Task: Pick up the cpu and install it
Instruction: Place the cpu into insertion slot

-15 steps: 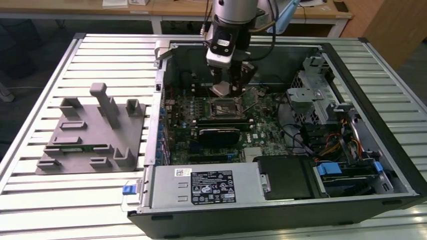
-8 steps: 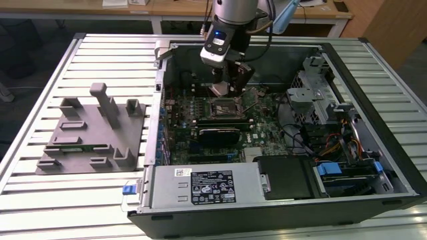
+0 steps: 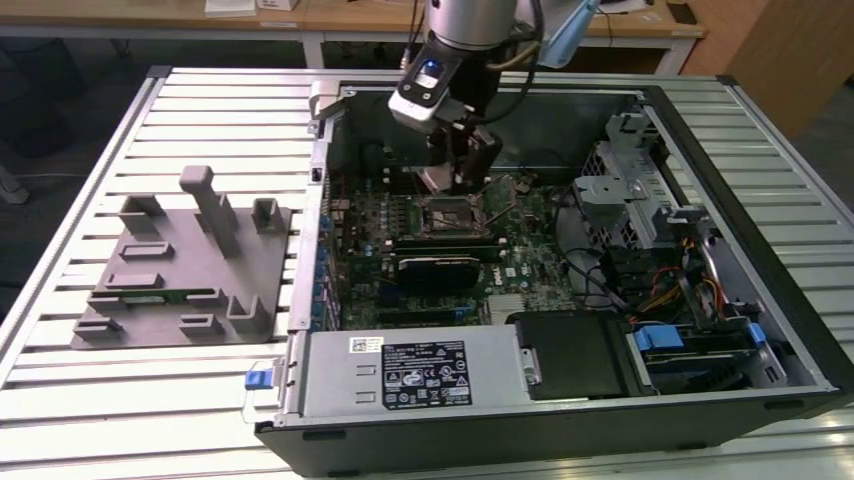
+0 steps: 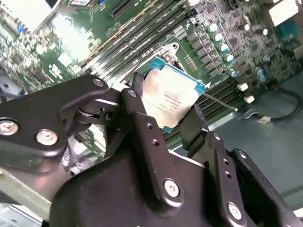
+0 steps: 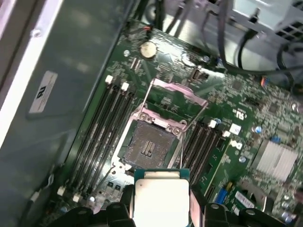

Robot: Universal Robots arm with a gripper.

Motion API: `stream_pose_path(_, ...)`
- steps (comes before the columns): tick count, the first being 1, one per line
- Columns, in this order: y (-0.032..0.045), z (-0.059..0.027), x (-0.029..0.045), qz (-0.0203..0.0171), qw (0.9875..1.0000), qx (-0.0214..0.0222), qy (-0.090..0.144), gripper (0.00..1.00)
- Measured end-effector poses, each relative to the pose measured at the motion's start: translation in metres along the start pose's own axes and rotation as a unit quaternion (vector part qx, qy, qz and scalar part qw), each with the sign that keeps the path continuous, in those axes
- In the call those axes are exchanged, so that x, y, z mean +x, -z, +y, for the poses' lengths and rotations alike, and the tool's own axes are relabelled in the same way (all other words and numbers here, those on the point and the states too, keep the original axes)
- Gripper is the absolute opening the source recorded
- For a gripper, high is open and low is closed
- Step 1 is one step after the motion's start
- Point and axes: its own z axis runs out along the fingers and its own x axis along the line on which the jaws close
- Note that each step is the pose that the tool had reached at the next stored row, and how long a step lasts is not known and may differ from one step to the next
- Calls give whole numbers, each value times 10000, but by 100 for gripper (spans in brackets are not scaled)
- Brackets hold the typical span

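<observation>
Our gripper (image 3: 457, 178) holds the cpu (image 4: 170, 97) tight at twelve o'clock from the empty socket (image 3: 451, 212) in the exterior view, not in yet.

The cpu (image 4: 173, 94) is a flat square chip with a silvery top (green-edged). The hand (image 4: 166, 109) grips it by two opposite edges, in the air near the open socket (image 5: 149, 144).

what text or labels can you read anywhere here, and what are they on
cpu, held in the gripper: faint print on its lid, too blurred to read.
Black label on the power supply: too small to read.
Sticker on the case wall: blurred, unreadable.
Nothing reads clearly enough to quote.
</observation>
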Motion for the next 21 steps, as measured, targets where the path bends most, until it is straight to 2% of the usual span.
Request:
stream_pose_path(4,-5,0,0,19,9994,12,-359,54)
stream_pose_path(8,-8,1,0,36,9975,24,-702,54)
stream_pose_path(11,-10,1,1,38,9969,27,-783,54)
stream_pose_path(12,-12,1,1,32,9968,15,-794,54)
stream_pose_path(16,-23,-7,4,-31,9964,-180,-833,54)
stream_pose_path(18,-34,-10,6,-48,9959,-237,-868,54)
stream_pose_path(21,-51,-10,7,-66,9950,-300,-955,54)
